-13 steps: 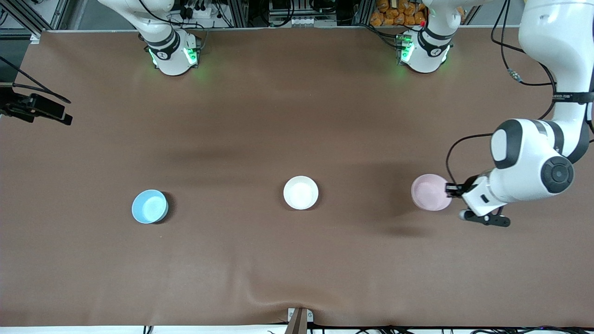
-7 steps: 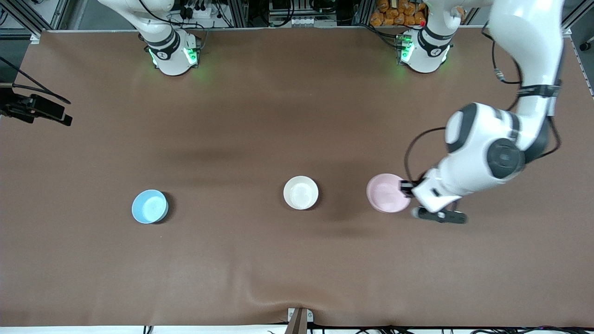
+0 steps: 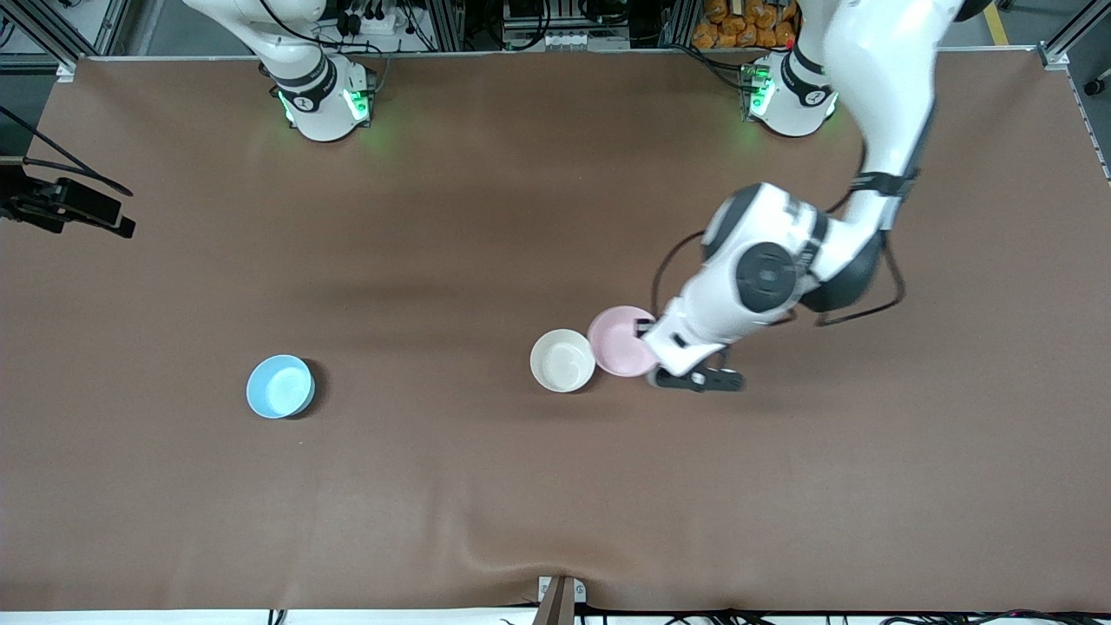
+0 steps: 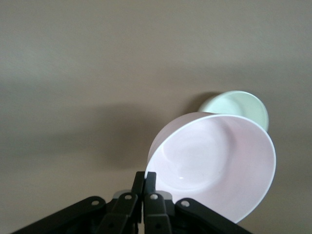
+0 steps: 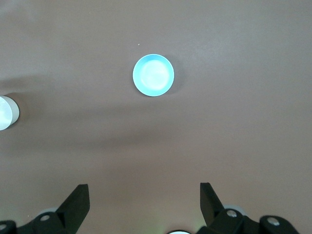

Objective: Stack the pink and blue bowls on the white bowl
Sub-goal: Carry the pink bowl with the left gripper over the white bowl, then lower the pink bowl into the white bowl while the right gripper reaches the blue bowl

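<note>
Over the last second the left end effector (image 3: 644,332), pinched on the pink bowl's (image 3: 618,340) rim, has carried it to the white bowl's (image 3: 562,360) two o'clock, nearly ready to stack, while the wide-open right end effector (image 5: 144,202) waits high up, off to the side of the blue bowl (image 3: 279,386) on the surface (image 3: 521,486).

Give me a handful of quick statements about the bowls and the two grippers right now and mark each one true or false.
1. The left gripper is shut on the pink bowl's rim. True.
2. The pink bowl already sits inside the white bowl. False: it is held up in the air beside the white bowl, overlapping only its edge in the front view.
3. The blue bowl stands alone on the table toward the right arm's end. True.
4. The right gripper is shut on the blue bowl. False: it is open, high over the table, and the right arm waits.
</note>
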Robot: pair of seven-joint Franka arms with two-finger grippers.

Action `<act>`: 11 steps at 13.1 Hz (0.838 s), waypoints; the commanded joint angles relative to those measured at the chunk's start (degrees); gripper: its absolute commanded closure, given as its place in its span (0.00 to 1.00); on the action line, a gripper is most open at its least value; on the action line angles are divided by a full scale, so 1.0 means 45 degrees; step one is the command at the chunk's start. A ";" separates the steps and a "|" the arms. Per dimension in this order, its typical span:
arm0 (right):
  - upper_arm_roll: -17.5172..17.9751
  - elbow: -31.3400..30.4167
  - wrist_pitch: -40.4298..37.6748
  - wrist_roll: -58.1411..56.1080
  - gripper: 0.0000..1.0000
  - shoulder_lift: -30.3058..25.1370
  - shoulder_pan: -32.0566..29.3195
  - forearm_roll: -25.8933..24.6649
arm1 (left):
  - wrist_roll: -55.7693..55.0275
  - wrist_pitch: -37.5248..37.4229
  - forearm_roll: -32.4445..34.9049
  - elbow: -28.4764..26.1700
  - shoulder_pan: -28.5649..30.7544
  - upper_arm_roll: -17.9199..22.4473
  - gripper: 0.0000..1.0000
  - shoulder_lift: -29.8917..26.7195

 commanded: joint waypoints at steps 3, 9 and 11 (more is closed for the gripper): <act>-0.0019 -0.0059 -0.0013 -0.0127 0.00 -0.0011 -0.0130 0.0166 | -0.1113 0.1008 -0.0183 0.0919 -0.1037 0.0210 1.00 0.1193; -0.0038 0.0097 0.0317 -0.0108 0.00 0.0768 -0.0150 -0.0010 | -0.0822 0.2652 -0.0359 0.0900 -0.1175 0.0112 1.00 0.1898; -0.0038 0.0097 0.1465 -0.0108 0.00 0.1354 -0.0188 0.0107 | -0.0802 0.2731 -0.0398 0.0880 -0.1117 0.0112 1.00 0.1957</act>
